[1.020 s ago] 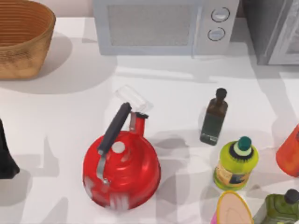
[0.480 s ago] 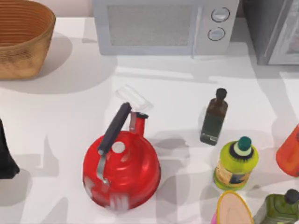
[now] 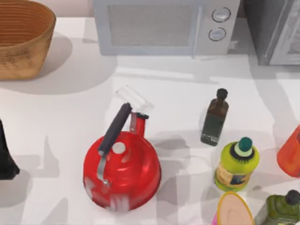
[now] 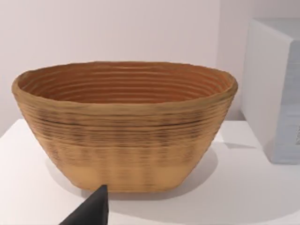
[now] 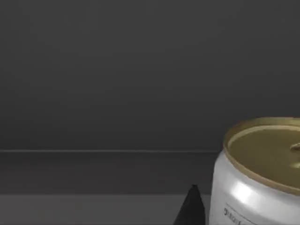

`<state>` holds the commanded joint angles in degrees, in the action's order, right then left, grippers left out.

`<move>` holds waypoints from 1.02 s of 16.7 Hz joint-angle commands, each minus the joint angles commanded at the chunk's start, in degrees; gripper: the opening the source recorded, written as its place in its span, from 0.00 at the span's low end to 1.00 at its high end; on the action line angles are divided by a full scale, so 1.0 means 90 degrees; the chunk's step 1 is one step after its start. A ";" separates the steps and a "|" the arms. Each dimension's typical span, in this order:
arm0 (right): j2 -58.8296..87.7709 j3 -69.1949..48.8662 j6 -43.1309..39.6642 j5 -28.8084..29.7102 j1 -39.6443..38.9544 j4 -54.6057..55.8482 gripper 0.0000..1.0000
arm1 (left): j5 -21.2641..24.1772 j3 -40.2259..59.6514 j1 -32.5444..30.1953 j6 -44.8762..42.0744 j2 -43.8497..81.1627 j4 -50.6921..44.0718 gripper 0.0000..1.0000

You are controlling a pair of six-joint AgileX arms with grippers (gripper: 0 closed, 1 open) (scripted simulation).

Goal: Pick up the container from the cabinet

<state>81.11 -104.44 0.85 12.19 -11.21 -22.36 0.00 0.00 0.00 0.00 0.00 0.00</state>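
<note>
Silver and gold can [image 5: 257, 174]: the container, upright with a gold lid and a white-silver side; it stands at the lower right of the right wrist view, on a grey shelf inside a dark cabinet interior [image 5: 117, 75].
Right gripper [image 5: 191, 208]: one dark fingertip shows at the bottom edge of the right wrist view, just beside the can and apart from it; whether the fingers are spread or closed cannot be told.
Left gripper [image 4: 91, 209]: one dark fingertip at the bottom of the left wrist view, in front of the basket; its spread cannot be told either. In the top view a dark part of the left arm [image 3: 5, 157] sits at the left edge.
Red kettle [image 3: 123, 169]: lower middle of the top view, dark handle angled up, spout pointing to the upper right.
Bottles: a yellow-green bottle [image 3: 236, 164] at lower right, a dark glass bottle [image 3: 214, 118] just above it.
White table [image 3: 56, 112]: carries all of these.
Woven basket [image 4: 125, 125]: upper left of the top view, brown, open-topped.
Microwave [image 3: 164, 26]: top centre, pale grey, two knobs on its right.
Cabinet [image 3: 276, 30]: upper right corner of the top view, grey.
</note>
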 joint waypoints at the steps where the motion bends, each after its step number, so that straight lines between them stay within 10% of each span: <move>1: -0.0274 -0.0015 -0.0001 0.0119 -0.0123 -0.0284 0.00 | 0.0000 0.0000 0.0000 0.0000 0.0000 0.0000 1.00; 17: -0.2235 0.0941 -0.0008 0.0595 -0.0501 -0.1463 0.00 | 0.0000 0.0000 0.0000 0.0000 0.0000 0.0000 1.00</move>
<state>61.00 -95.97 0.77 17.54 -15.71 -35.53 0.00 0.00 0.00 0.00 0.00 0.00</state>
